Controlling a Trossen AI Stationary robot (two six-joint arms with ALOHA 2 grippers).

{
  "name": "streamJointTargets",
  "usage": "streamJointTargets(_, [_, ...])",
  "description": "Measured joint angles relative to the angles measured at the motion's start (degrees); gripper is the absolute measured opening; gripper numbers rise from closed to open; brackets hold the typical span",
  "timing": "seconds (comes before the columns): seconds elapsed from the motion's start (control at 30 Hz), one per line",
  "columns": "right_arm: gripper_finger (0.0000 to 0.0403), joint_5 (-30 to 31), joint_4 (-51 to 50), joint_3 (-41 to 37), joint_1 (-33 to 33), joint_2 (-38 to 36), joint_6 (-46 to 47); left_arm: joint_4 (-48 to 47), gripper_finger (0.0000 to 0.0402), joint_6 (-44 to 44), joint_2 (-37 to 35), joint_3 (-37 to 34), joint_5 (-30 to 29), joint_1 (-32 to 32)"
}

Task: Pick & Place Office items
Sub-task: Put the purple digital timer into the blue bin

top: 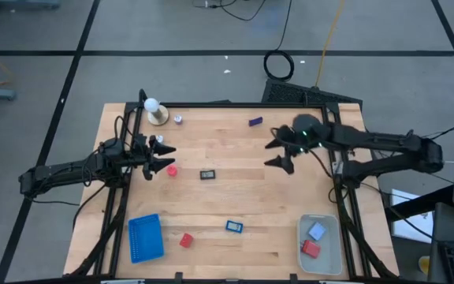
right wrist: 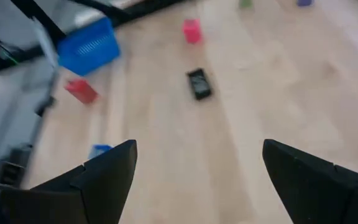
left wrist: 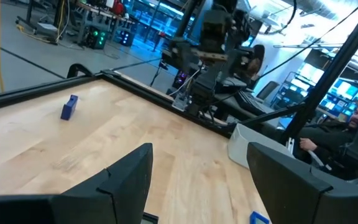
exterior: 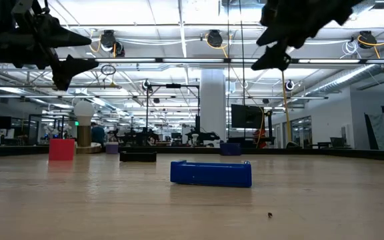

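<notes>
Small office pieces lie flat on the wooden table: a pink-red block (top: 172, 170) (right wrist: 192, 30), a black rectangular piece (top: 207, 174) (right wrist: 199, 83), a blue piece (top: 234, 226) (exterior: 211, 173), a red block (top: 186, 240) (right wrist: 81, 90), a dark-blue piece (top: 255, 121) (left wrist: 69, 107) and a tiny whitish bit (top: 178, 119). My left gripper (top: 164, 158) (left wrist: 197, 180) is open and hangs above the table beside the pink-red block. My right gripper (top: 278, 150) (right wrist: 194, 180) is open too. It hovers high over the table's middle right, holding nothing.
A blue ribbed tray (top: 145, 237) sits near the left front. A pale bin (top: 333, 252) at the right front holds a pale-blue piece (top: 316, 230) and a red one (top: 311, 248). A white ball on a tan base (top: 156, 112) stands at the far left. A person (left wrist: 353, 124) sits beyond the table.
</notes>
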Motion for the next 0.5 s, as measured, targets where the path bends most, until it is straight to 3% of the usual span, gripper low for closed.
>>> streamJointTargets(0.3, [0.0338, 7.27, -22.37, 27.65, -6.41, 20.68, -18.33, 0.07, 0.0259, -0.54, -0.02, 0.00, 0.00, 0.00])
streamJointTargets(0.4, [0.0338, 7.63, -28.63, 34.60, -8.88, 26.31, -21.49, 0.09, 0.0260, -0.71, 0.00, 0.00, -0.02, 0.01])
streamJointTargets(0.5, [0.0338, 12.31, -32.51, 39.41, -10.82, 30.32, -25.10, 0.26, 0.0260, 0.13, -0.02, 0.00, -0.23, -0.01])
